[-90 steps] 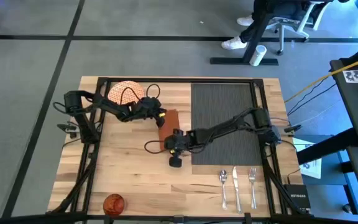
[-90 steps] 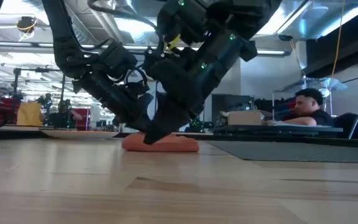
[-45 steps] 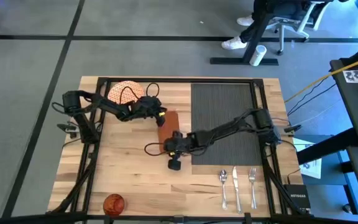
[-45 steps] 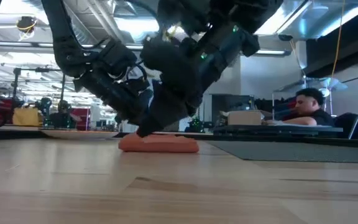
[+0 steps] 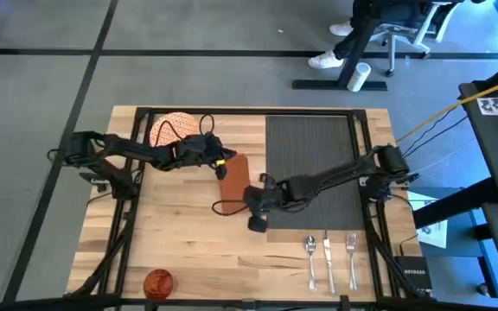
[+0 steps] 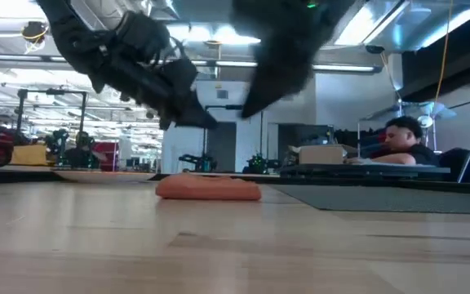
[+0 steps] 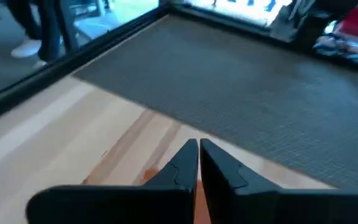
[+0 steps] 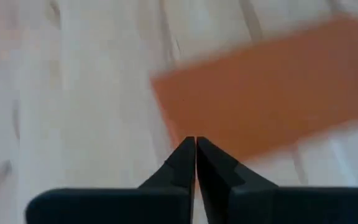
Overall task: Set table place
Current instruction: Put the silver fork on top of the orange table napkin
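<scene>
The long brown napkin (image 5: 234,178) lies flat on the light-wood table (image 5: 171,233), just left of the dark ribbed placemat (image 5: 311,168). My left gripper (image 5: 222,168) hangs shut above the napkin's far end; the low view shows this left gripper (image 6: 205,120) clear of the cloth. My right gripper (image 5: 249,195) is shut too, above the napkin's near end (image 8: 185,106), and the low view shows the right gripper (image 6: 253,104) raised as well. The orange-patterned plate (image 5: 173,130) sits at the far left. An orange cup (image 5: 158,282) stands at the near edge.
A spoon (image 5: 311,259), a knife (image 5: 328,259) and a fork (image 5: 351,257) lie side by side near the table's front right, below the placemat. Black rails (image 5: 240,111) run along the table's edges. A person sits in the room behind (image 6: 406,143).
Both grippers have risen off the napkin and now hang clear above it. The right gripper has also drifted a little toward the table's right edge. The napkin stays where it was, lying flat on the table.
</scene>
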`<action>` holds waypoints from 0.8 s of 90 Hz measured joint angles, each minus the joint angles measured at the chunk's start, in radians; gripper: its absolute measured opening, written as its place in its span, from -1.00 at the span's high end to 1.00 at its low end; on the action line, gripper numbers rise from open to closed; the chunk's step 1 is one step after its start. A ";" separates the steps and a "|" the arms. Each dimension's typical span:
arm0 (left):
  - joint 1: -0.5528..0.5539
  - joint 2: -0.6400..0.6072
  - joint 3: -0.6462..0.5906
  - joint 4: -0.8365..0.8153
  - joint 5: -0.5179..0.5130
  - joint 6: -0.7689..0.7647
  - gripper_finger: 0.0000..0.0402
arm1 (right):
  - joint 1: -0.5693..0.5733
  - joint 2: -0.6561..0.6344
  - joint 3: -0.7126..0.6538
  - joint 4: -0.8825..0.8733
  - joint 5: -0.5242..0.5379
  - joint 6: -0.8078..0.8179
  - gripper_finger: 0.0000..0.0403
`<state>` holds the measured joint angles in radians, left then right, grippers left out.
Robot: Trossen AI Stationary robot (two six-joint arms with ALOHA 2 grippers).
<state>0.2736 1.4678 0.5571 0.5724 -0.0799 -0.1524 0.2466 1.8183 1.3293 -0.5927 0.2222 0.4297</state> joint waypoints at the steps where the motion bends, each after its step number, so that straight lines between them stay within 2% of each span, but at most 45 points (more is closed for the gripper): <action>1: -0.002 -0.006 0.000 -0.002 0.000 0.000 1.00 | 0.003 -0.005 0.000 -0.017 0.000 0.011 1.00; 13: -0.015 -0.063 0.000 -0.015 -0.001 0.000 1.00 | 0.025 -0.061 0.000 -0.233 -0.039 0.144 1.00; 22: -0.021 -0.083 0.000 -0.023 0.000 0.009 1.00 | 0.031 -0.084 0.000 -0.370 -0.121 0.242 1.00; 45: -0.017 -0.088 0.000 -0.031 -0.001 0.035 1.00 | 0.090 -0.097 -0.001 -0.609 -0.269 0.417 1.00; 56: -0.017 -0.088 0.000 -0.032 -0.001 0.034 1.00 | 0.146 -0.102 -0.019 -0.645 -0.335 0.516 1.00; 72: -0.018 -0.088 0.000 -0.035 0.004 0.034 1.00 | 0.240 -0.195 -0.111 -0.632 -0.407 0.675 1.00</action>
<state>0.2554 1.3800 0.5571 0.5374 -0.0764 -0.1180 0.4871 1.6234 1.2184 -1.2244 -0.1844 1.1044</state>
